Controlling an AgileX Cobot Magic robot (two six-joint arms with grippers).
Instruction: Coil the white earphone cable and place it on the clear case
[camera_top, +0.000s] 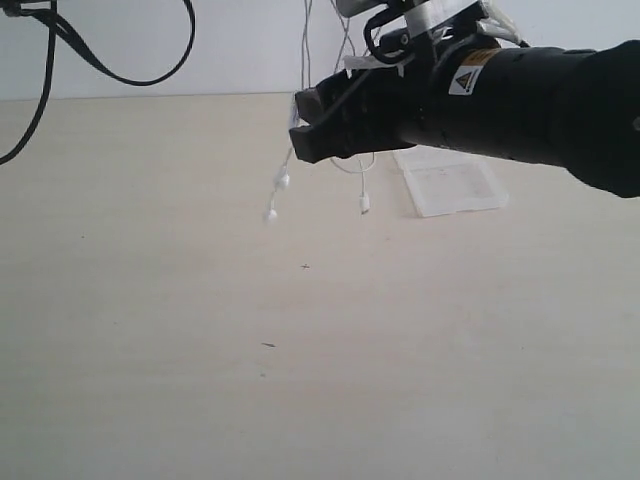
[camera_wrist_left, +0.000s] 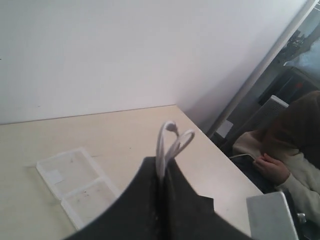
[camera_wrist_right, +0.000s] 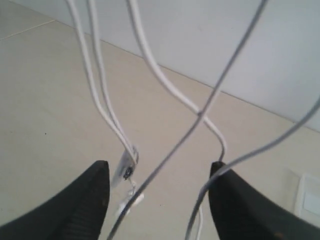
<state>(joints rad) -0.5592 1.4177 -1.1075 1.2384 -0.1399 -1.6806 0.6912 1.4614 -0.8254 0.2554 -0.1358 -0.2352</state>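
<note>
1. My left pincer (camera_wrist_left: 162, 167) is shut tight on a folded loop of the white earphone cable (camera_wrist_left: 160, 147), held high above the surface (camera_top: 300, 380).
2. From that grip the cable hangs down with its long axis upright. The earbuds (camera_top: 283, 181) and the plug (camera_top: 364, 204) dangle at the low end, seemingly off the surface.
3. My right pincer (camera_wrist_right: 160, 166) stands wide and grips nothing; several strands pass loosely between its jaws.
4. The clear case (camera_top: 455, 185) lies flat on the surface, empty, below the hanging strands and off toward my right arm's side, apart from the cable.
5. I judge my right arm the nearer to the case. The coming move turns on catching those upright strands across the open jaws, then bringing the bundle down and toward the case.
</note>
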